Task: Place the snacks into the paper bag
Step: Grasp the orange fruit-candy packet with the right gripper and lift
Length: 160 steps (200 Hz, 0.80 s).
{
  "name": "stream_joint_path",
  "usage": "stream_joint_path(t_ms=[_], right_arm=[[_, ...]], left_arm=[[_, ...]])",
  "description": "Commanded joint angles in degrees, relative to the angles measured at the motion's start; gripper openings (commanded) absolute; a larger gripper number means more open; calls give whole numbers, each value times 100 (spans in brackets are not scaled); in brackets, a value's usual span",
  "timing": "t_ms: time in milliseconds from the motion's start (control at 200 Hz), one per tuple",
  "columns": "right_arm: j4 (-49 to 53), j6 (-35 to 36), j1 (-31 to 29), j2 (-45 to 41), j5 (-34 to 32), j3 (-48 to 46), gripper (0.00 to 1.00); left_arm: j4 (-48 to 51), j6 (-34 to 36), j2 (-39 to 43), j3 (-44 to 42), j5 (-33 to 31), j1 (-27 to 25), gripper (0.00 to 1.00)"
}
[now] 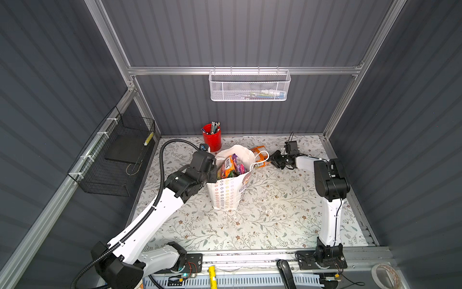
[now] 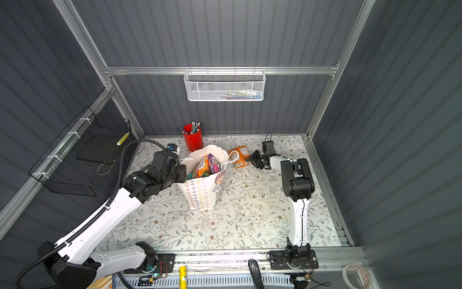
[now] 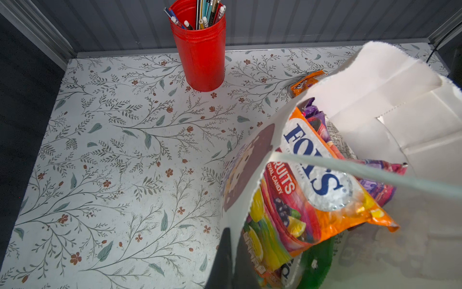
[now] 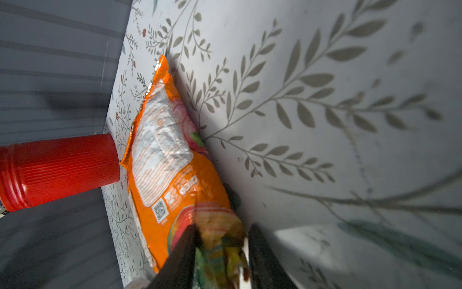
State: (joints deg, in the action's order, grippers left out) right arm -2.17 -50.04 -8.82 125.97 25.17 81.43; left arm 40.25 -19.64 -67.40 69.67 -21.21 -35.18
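Observation:
The white paper bag (image 1: 226, 192) (image 2: 200, 192) stands upright mid-table with its mouth open. Several snacks (image 1: 228, 166) (image 2: 206, 166) lie inside, topmost an orange FOX'S packet (image 3: 312, 170). My left gripper (image 1: 213, 174) (image 3: 231, 260) is shut on the bag's left rim (image 3: 252, 190), one finger inside and one outside. Another orange snack packet (image 1: 260, 155) (image 4: 170, 155) lies flat on the table behind the bag. My right gripper (image 1: 273, 160) (image 4: 222, 250) sits low at that packet's near end, its jaws pinching the crumpled end between them.
A red cup of pens (image 1: 212, 140) (image 3: 200, 55) stands by the back wall, just left of the bag. A white mesh basket (image 1: 248, 86) hangs on the back wall and a black wire basket (image 1: 112, 155) on the left wall. The bag's cord handle (image 1: 261, 159) loops over the orange packet.

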Motion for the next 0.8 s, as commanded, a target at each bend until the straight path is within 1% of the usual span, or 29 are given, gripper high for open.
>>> stream_joint_path(t_ms=[0, 55, 215, 310, 360, 580, 796], right_arm=[[263, 69, 38, 169, 14, 82, 30], [270, 87, 46, 171, 30, 84, 25], [200, 122, 56, 117, 35, 9, 8], [25, 53, 56, 7, 89, -120, 2], [-37, 28, 56, -66, 109, -180, 0], [-368, -50, 56, -650, 155, -592, 0], [-638, -150, 47, -1470, 179, -1085, 0]], left_arm=[[-263, 133, -11, 55, -182, -14, 0], [-262, 136, -24, 55, -190, -15, 0], [-263, 136, -11, 55, -216, -15, 0], [-263, 130, -15, 39, -225, -15, 0], [-263, 135, -14, 50, -226, -15, 0], [-263, 153, -19, 45, -237, -15, 0], [-263, 147, -16, 38, -242, -15, 0]])
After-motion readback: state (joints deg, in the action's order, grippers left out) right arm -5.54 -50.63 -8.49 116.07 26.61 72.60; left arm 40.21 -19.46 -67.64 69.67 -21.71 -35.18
